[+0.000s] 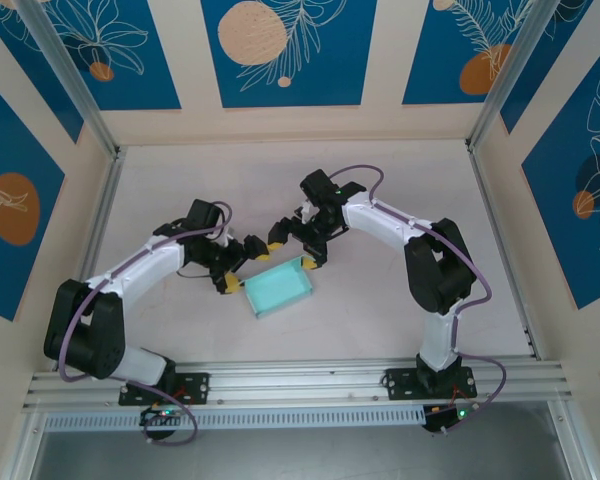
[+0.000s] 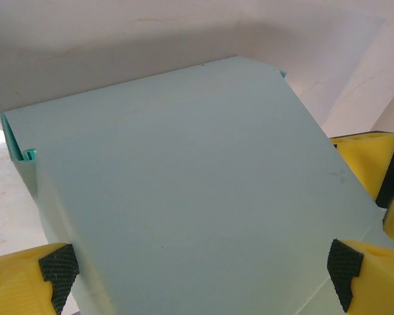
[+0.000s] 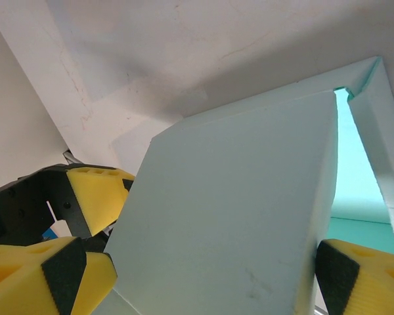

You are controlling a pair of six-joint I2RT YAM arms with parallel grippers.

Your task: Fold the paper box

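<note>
The paper box [image 1: 280,290] is a pale mint open tray lying on the white table between the two arms. My left gripper [image 1: 240,266] stands open at the box's left end. In the left wrist view a wide mint panel [image 2: 184,184] spreads between and past its black pads [image 2: 59,269]. My right gripper [image 1: 293,249] is at the box's far right corner. In the right wrist view a box wall [image 3: 230,210] stands between its pads [image 3: 335,275], only the right of which meets the wall's edge. The box's brighter inside shows at the right.
The white table [image 1: 280,180] is walled by cream and blue panels, with aluminium posts [image 1: 75,80] at the back corners. A metal rail [image 1: 300,378] carrying both arm bases runs along the near edge. The two grippers sit close together over the box.
</note>
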